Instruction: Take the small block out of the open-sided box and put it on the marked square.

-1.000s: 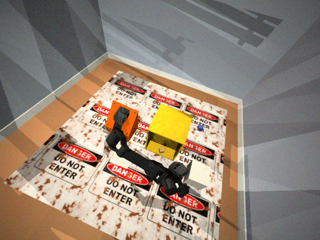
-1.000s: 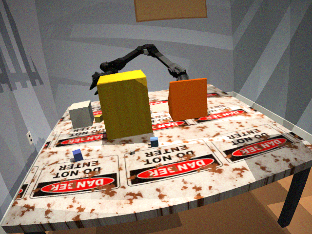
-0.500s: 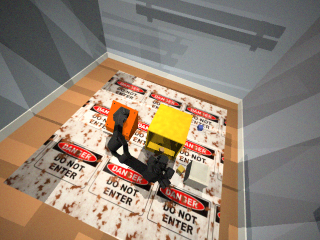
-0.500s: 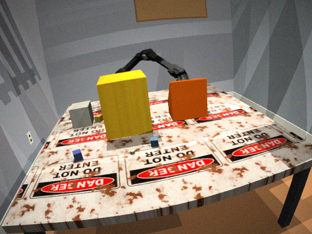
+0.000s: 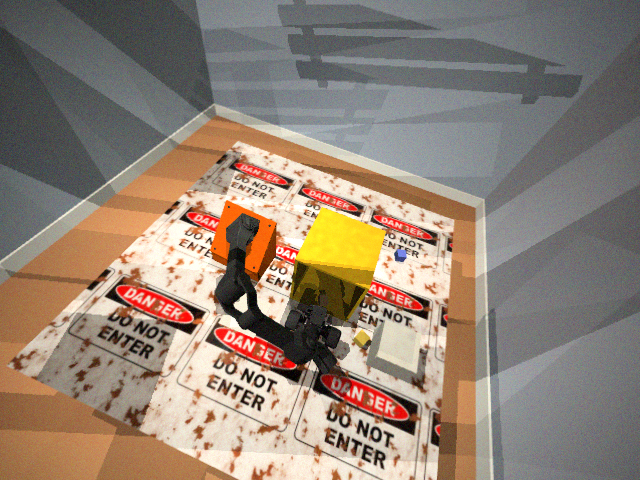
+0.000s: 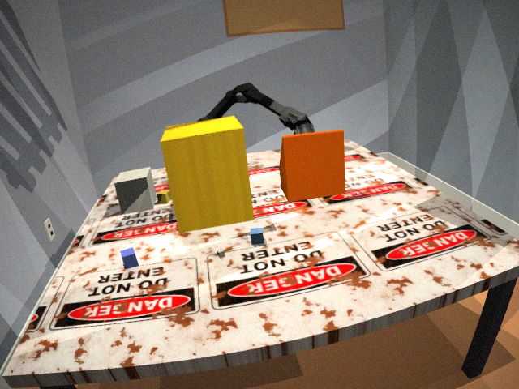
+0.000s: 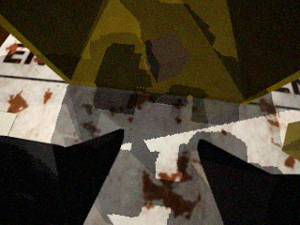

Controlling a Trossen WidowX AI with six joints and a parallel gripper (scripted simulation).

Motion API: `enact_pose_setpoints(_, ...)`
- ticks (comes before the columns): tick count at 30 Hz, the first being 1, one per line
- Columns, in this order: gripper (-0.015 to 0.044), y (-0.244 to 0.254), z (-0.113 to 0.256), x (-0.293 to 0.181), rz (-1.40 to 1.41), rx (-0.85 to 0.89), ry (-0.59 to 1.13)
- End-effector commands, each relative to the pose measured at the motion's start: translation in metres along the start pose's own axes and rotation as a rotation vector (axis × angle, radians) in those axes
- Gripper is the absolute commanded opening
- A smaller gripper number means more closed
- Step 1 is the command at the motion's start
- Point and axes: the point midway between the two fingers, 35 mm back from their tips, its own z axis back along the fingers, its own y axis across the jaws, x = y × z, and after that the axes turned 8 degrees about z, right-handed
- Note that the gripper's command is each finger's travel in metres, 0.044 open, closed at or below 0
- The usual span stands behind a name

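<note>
The yellow box [image 5: 341, 237] [image 6: 209, 180] [image 7: 42, 28] stands upright with its open side facing my gripper [image 5: 312, 327] [image 7: 160, 138]. The small block [image 7: 169, 56], brownish in the shade, sits inside on the box floor. My gripper is open and empty. It is outside the box, in front of the opening, with the block ahead of the fingertips in the wrist view. The box hides it in the exterior view. A pale patch, seemingly the marked square [image 7: 6, 124], shows at the wrist view's left edge; the arm partly covers that area in the top view.
A pale grey block [image 5: 395, 343] [image 6: 135, 190] and a small yellow block [image 5: 362, 338] [image 6: 163, 196] [image 7: 292, 138] stand beside the opening. An orange block [image 5: 245, 237] [image 6: 314, 165] is at the arm's base. Small blue blocks [image 5: 400, 254] [image 6: 129, 258] [image 6: 256, 236] lie behind the box.
</note>
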Motion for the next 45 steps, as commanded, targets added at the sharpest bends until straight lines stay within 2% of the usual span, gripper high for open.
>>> enact_pose_setpoints(1,0.0354,0.000,-0.003,0.004,0.007,0.009,0.000)
enact_pose_setpoints(45,0.0354,-0.010,-0.047,0.062,0.007,0.009,-0.005)
